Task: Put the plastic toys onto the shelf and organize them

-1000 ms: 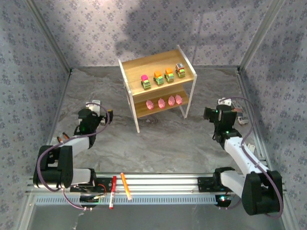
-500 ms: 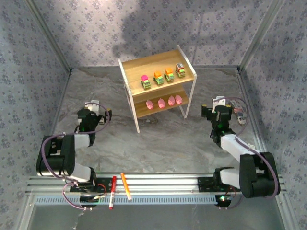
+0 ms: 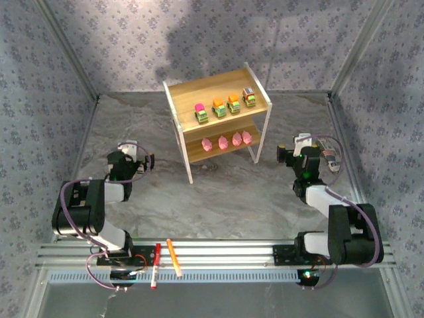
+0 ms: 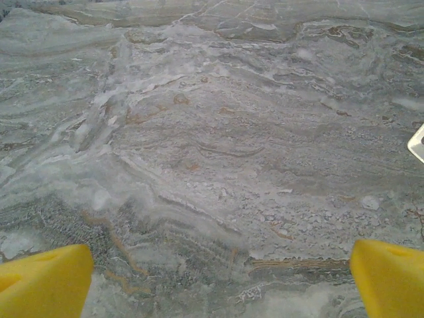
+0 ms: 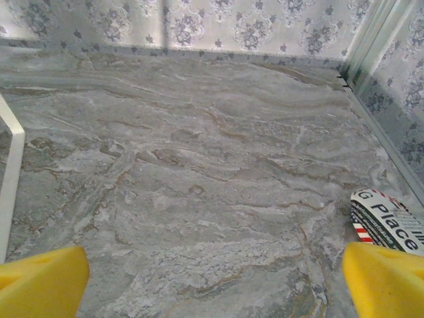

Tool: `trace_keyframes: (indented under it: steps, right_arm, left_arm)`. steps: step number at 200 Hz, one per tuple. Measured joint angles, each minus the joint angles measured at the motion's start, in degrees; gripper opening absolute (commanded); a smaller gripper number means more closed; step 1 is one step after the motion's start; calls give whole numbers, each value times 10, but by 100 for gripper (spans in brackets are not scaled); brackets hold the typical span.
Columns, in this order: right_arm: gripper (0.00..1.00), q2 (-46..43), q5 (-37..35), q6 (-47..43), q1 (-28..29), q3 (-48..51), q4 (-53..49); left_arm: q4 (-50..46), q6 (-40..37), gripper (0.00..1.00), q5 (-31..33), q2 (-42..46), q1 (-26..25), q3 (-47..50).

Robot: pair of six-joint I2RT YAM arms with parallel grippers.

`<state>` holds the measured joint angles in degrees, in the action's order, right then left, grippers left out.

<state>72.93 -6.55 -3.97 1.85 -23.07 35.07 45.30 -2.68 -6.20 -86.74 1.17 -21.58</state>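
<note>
The shelf (image 3: 260, 101) stands at the back middle of the table. Several green-bodied trucks (image 3: 218, 107) sit in a row on its top board. Several pink figures (image 3: 222, 141) line its lower board. My left gripper (image 3: 130, 156) hovers low over the bare table left of the shelf, open. Its yellow fingertips (image 4: 41, 283) are far apart with only the marbled table between them. My right gripper (image 3: 301, 150) is right of the shelf, also open. Nothing lies between its yellow fingertips (image 5: 385, 278). A white shelf leg (image 5: 10, 173) shows at the left of the right wrist view.
A red pen (image 3: 156, 264) and an orange pen (image 3: 173, 256) lie on the rail at the near edge. A striped printed packet (image 5: 387, 222) lies just right of my right gripper, by the right wall. Patterned walls close in the table.
Both arms have folded back toward their bases, and the grippers have shifted only slightly. The toys and the shelf have not moved.
</note>
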Motion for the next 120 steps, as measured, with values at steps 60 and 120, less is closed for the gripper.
trace_keyframes:
  steps: [60,120]
  right_arm:
    - [100,43,11,0,-1,16,42]
    - [100,114,14,1,-7,10,57]
  left_arm:
    - [13,6,100,2,-1,0,0]
    - [12,8,100,5,-1,0,0]
